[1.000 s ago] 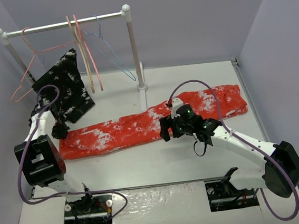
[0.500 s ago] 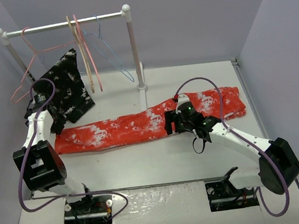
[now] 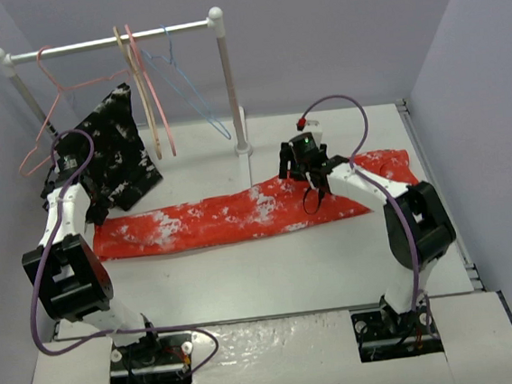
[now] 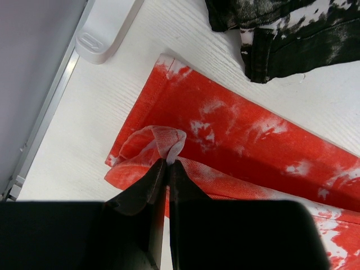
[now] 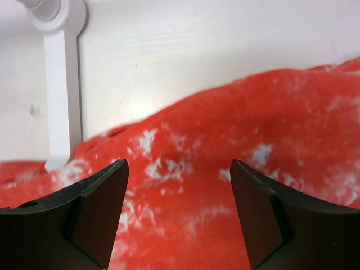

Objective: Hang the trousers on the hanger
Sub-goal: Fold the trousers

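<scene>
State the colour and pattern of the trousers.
The trousers are red-orange with white speckles; the left wrist view shows it best.

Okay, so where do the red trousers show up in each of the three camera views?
Top external: the trousers stretch left to right across mid-frame.
Left wrist: lower right, with a fold pinched in the left claw.
Right wrist: they fill the lower frame beneath the open right claw.
Landmark: the rack's right foot shows in the top and right wrist views; the left wrist view shows the black garment instead.
</scene>
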{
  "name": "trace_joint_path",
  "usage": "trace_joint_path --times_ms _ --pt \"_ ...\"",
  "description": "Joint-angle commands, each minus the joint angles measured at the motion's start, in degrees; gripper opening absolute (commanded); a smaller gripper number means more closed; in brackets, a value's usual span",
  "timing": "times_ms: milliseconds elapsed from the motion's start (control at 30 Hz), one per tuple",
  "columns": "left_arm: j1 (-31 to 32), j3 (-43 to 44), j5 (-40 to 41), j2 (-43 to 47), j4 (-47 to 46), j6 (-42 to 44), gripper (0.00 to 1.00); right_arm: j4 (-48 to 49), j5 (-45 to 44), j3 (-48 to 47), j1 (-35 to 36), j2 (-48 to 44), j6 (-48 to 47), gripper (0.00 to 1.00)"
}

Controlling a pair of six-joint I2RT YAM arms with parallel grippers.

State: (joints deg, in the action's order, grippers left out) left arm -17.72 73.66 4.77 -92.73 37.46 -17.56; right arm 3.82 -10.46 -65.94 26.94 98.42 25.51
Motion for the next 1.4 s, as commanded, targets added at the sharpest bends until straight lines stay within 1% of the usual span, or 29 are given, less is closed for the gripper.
trace_joint_path --times_ms 0,200,500,567,667,800,833,900,933,967,1000,1367 --pt "-0.7 3.9 3.6 0.1 -1.7 0.0 0.0 2.4 -5.3 -7.5 -0.4 4.6 1.5 0.7" --pt "-0.8 3.2 3.8 -0.4 -2.0 -0.6 0.0 -0.7 -11.4 -14.2 -0.4 12.3 4.9 0.71" --pt "-0.8 2.5 3.7 -0.7 -2.4 -0.6 0.0 -6.4 -14.7 -19.8 -0.7 19.5 8.1 0.71" --pt "-0.8 2.5 3.6 -0.7 -2.4 -0.7 0.0 -7.1 -14.6 -20.2 -1.1 20.4 8.6 0.69" --pt "-0.8 2.4 3.5 -0.8 -2.4 -0.8 0.0 -7.7 -14.9 -20.2 -1.7 21.2 8.9 0.62" --pt "-0.8 1.9 3.5 -1.1 -2.7 -0.9 0.0 -7.9 -14.8 -20.0 -2.3 21.5 9.0 0.34" --pt "-0.8 1.8 3.6 -1.2 -2.7 -0.8 0.0 -7.9 -14.8 -20.1 -2.4 21.5 9.0 0.29" --pt "-0.8 1.7 4.1 -1.5 -2.5 -0.8 0.0 -8.1 -15.1 -20.0 -2.7 21.2 8.9 0.11" --pt "-0.8 1.7 4.7 -1.6 -2.4 -0.8 0.0 -8.2 -15.5 -20.0 -3.0 21.1 8.7 0.05" --pt "-0.7 1.7 5.1 -1.7 -2.4 -0.6 0.0 -8.4 -15.8 -20.0 -3.2 20.9 8.4 0.01" --pt "-0.7 1.7 5.3 -1.9 -2.4 -0.5 0.0 -8.6 -16.0 -19.9 -3.3 20.6 8.2 0.0" --pt "-0.8 1.8 10.4 -3.4 -1.9 -0.3 0.0 -8.7 -15.1 -18.3 -6.5 17.7 8.9 0.0"
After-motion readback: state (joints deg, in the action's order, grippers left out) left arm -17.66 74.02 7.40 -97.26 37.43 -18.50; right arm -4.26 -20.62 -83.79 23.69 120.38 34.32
